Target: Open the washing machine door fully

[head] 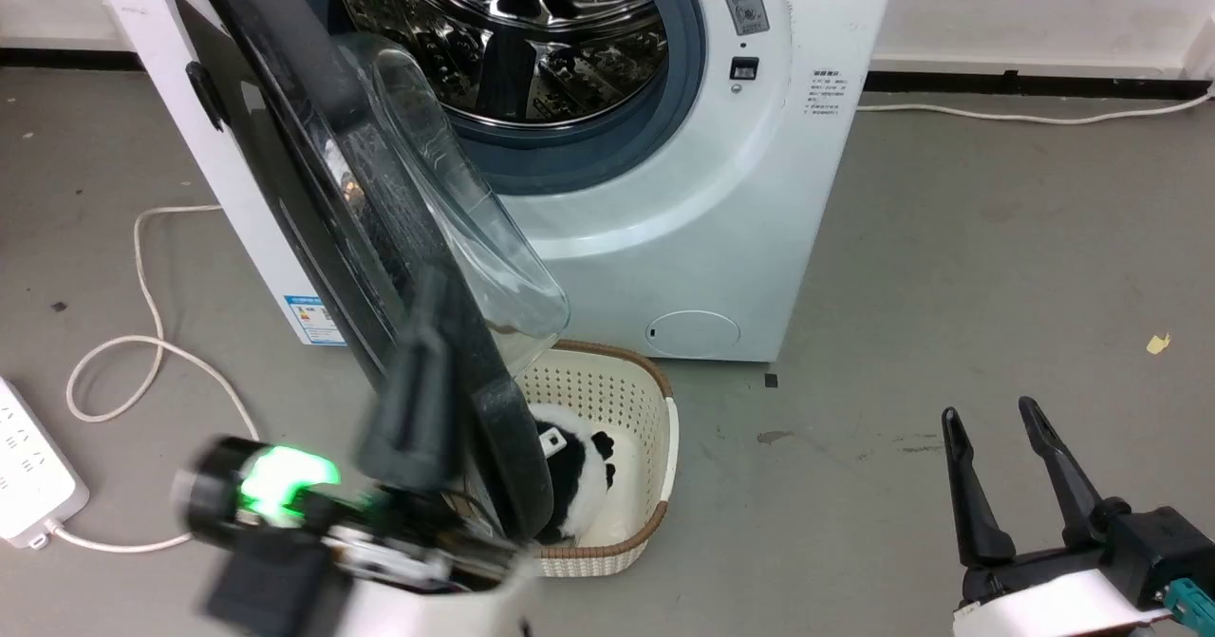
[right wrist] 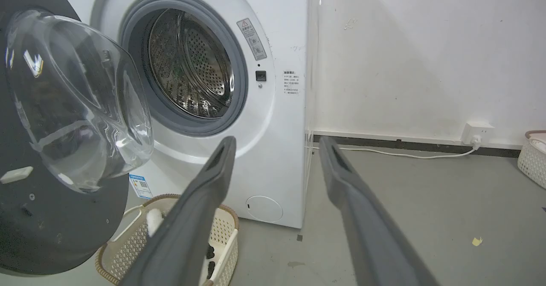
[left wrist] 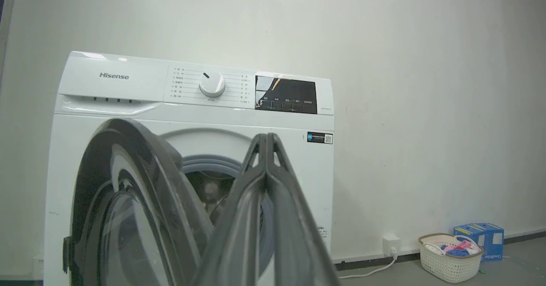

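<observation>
Progress looks about halfway: your washing machine door (head: 285, 143) is swung out above the basket (head: 655, 381), not yet folded back; left gripper (left wrist: 266, 149) pinched empty beside its rim, right gripper (head: 992, 419) spread.

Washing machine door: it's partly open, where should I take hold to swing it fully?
Take the black rim of the washing machine door at its free edge, nearest you; the bulging glass bowl is smooth and rounded. Come from the drum side, probably with the left pincer, so a push swings it outward.

One washer (head: 664, 219), one door (head: 380, 229), two baskets (right wrist: 224, 235) (right wrist: 531, 162), two claws (left wrist: 266, 139) (head: 989, 411).
</observation>
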Motion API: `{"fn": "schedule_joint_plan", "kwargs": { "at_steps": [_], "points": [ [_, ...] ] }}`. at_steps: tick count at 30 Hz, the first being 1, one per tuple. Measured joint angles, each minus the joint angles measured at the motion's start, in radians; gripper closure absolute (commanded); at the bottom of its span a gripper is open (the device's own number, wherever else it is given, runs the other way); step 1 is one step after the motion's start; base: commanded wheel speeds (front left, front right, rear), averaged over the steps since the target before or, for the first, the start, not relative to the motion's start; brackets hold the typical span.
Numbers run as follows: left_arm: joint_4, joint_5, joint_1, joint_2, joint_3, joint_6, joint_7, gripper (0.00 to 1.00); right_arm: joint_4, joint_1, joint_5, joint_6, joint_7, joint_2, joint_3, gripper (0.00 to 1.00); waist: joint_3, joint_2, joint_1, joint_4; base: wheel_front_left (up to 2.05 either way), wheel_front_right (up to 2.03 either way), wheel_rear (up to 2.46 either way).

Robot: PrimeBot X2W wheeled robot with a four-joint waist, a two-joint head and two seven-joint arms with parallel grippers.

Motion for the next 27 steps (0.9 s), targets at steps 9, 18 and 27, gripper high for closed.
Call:
{"fn": "schedule_joint_plan", "kwargs": {
  "at_steps": [9, 18, 27],
  "points": [
    [0.212, -0.018, 0.049, -0.001, -0.133, 0.003, 0.012, 1.0, 0.004, -0.002, 0.001, 0.0, 0.0, 0.0, 0.005, 0.0, 0.016, 0.0, 0.0001, -0.004, 0.0, 0.0, 0.0],
    [0.459, -0.074, 0.047, -0.001, -0.149, 0.023, 0.028, 1.0, 0.011, -0.004, 0.008, 0.0, 0.0, 0.0, 0.002, 0.0, 0.038, 0.0, 0.0001, -0.002, 0.0, 0.0, 0.0],
    [0.524, -0.087, 0.03, -0.006, -0.137, 0.027, 0.008, 1.0, 0.018, -0.004, 0.012, 0.0, 0.0, 0.0, -0.012, 0.0, 0.038, 0.0, 0.0001, 0.058, 0.0, 0.0, 0.0]
  ]
}}
